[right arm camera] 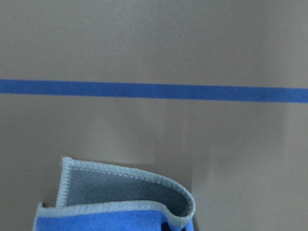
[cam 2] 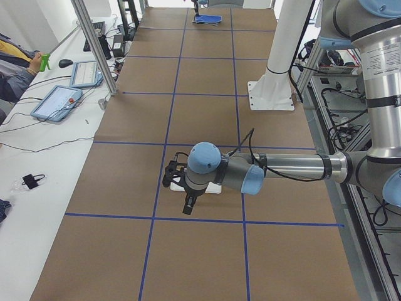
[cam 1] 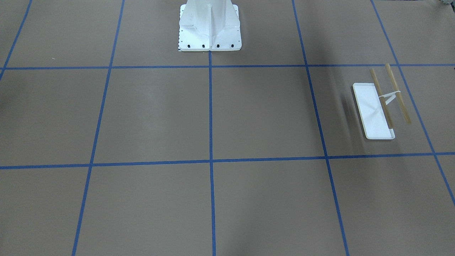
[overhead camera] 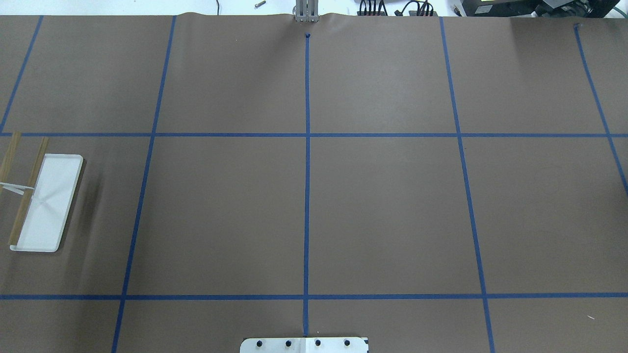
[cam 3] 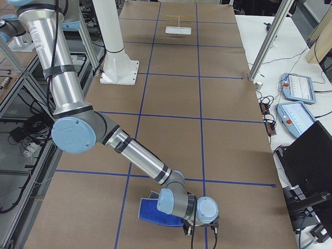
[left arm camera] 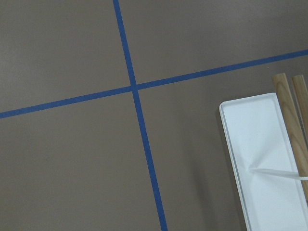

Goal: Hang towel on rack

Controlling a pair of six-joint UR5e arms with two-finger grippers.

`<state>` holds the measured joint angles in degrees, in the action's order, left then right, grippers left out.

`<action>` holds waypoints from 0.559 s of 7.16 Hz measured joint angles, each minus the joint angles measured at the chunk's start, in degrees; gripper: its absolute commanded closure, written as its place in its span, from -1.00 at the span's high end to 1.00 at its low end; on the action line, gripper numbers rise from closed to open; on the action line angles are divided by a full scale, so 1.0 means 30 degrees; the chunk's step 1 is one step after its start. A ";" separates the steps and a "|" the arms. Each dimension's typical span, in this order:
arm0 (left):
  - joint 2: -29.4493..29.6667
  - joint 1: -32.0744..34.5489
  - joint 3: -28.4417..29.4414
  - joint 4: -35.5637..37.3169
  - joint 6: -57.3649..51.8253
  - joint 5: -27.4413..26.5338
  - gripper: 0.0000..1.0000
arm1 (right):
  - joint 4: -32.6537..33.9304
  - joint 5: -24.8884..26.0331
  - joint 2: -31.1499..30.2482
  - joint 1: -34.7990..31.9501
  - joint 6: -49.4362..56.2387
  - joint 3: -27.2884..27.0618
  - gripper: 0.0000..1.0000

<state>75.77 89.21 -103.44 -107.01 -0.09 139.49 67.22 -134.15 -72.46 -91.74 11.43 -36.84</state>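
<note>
The rack (cam 1: 373,112) stands on the brown table: a white tray base, white wire arms and two tan wooden bars (cam 1: 397,93). It shows at the overhead view's left edge (overhead camera: 46,203) and in the left wrist view (left arm camera: 264,159). The blue towel (cam 3: 157,212) lies at the table's far opposite end, also small in the exterior left view (cam 2: 207,19). Its pale stitched edge curls up in the right wrist view (right arm camera: 120,197). My left gripper (cam 2: 187,207) hovers over the rack. My right gripper (cam 3: 189,228) is at the towel's edge. I cannot tell whether the left is open or shut; the right is shut.
The white bolted pedestal (cam 1: 209,26) stands mid-table on the robot's side. Blue tape lines (overhead camera: 306,147) grid the table. A side table with tablets (cam 2: 56,100) and aluminium posts (cam 2: 94,44) runs along the operators' edge.
</note>
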 measured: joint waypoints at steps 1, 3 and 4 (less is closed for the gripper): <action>0.0003 0.0000 -0.0001 0.0030 0.0014 0.0127 0.97 | 0.0047 -0.0270 0.0249 -0.0280 -0.0018 -0.0159 -1.00; 0.0159 -0.0004 -0.0149 -0.0021 0.1644 0.0385 0.97 | 0.0278 -0.1663 0.0760 -0.1113 -0.0269 -0.1531 -1.00; 0.0400 -0.0015 -0.0285 -0.0069 0.3070 0.0714 0.97 | 0.0582 -0.2193 0.0736 -0.1314 -0.0787 -0.2962 -1.00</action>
<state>76.97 89.16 -104.29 -107.21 9.12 141.63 68.97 -140.73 -70.25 -95.68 9.07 -45.73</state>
